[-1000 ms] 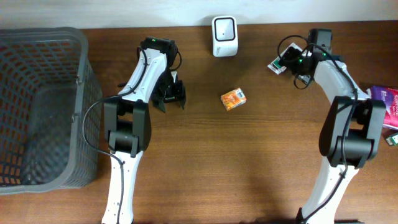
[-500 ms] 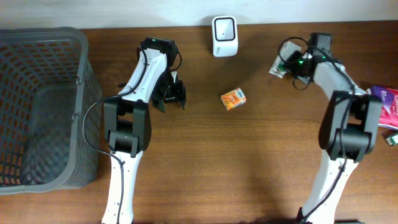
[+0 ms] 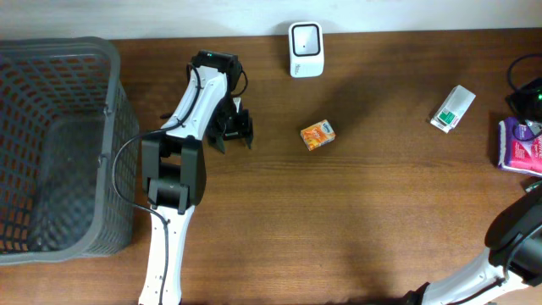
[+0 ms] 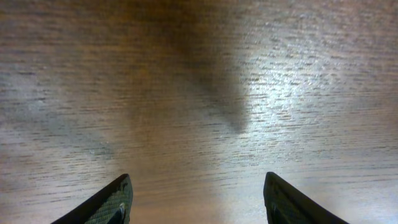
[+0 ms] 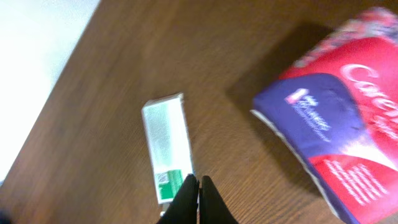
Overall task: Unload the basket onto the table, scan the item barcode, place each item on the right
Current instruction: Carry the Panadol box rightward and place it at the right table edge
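Brown wooden table point(image 3: 381, 212) fills the overhead view, with a strip of white wall along its far edge. On it stand one grey mesh basket point(image 3: 110, 85) at the far left and one white scanner point(image 3: 305, 38) at the far edge, near the middle. Two small boxes lie apart: an orange box point(image 3: 318, 135) near the centre, just in front of the scanner, and a white and green box point(image 3: 453, 108) well to the right of the scanner, flat on the wood. One purple and red packet point(image 3: 518, 146) lies at the right edge; white script starting "Care" can be read on it, and the rest is blurred.

Of the two arms, the left gripper point(image 3: 230, 131) hangs over bare wood with its jaws spread and nothing in them. The right gripper point(image 5: 198, 186) has its jaws pressed together with nothing between them.
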`<action>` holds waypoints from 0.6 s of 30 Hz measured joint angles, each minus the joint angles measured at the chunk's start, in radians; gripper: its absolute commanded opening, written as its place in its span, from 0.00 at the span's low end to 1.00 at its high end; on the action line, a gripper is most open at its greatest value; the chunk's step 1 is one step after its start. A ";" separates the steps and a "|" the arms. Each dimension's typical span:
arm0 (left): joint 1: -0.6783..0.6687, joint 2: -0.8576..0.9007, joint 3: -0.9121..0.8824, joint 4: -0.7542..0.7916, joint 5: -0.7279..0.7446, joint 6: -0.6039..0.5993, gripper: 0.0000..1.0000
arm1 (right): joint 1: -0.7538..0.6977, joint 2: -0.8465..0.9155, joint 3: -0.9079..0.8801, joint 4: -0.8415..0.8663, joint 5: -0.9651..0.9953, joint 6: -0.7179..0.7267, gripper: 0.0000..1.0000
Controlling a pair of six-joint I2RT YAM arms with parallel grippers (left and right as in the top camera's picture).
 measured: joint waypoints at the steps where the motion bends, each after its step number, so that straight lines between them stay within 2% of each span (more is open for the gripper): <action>1: 0.000 0.000 0.000 0.005 0.000 0.000 0.66 | 0.007 0.000 0.000 0.008 -0.044 -0.040 0.10; 5: 0.000 0.000 0.000 0.005 0.000 0.000 0.66 | 0.172 0.030 0.000 0.031 -0.080 -0.161 0.11; 7: 0.000 0.000 0.000 0.002 0.000 0.000 0.66 | 0.272 0.105 0.000 0.029 -0.001 -0.175 0.07; 9: 0.000 0.000 0.000 0.001 0.000 0.000 0.66 | 0.314 0.179 0.000 0.023 0.075 -0.177 0.07; 13: 0.000 0.000 0.000 0.000 0.000 0.000 0.66 | 0.293 0.230 -0.001 0.060 0.238 -0.152 0.09; 16: 0.000 0.000 0.000 -0.001 0.000 0.000 0.66 | 0.271 0.272 -0.001 0.120 0.285 -0.189 0.10; 18: 0.000 0.000 0.000 -0.002 0.000 0.000 0.67 | 0.269 0.297 -0.001 0.132 0.297 -0.198 0.04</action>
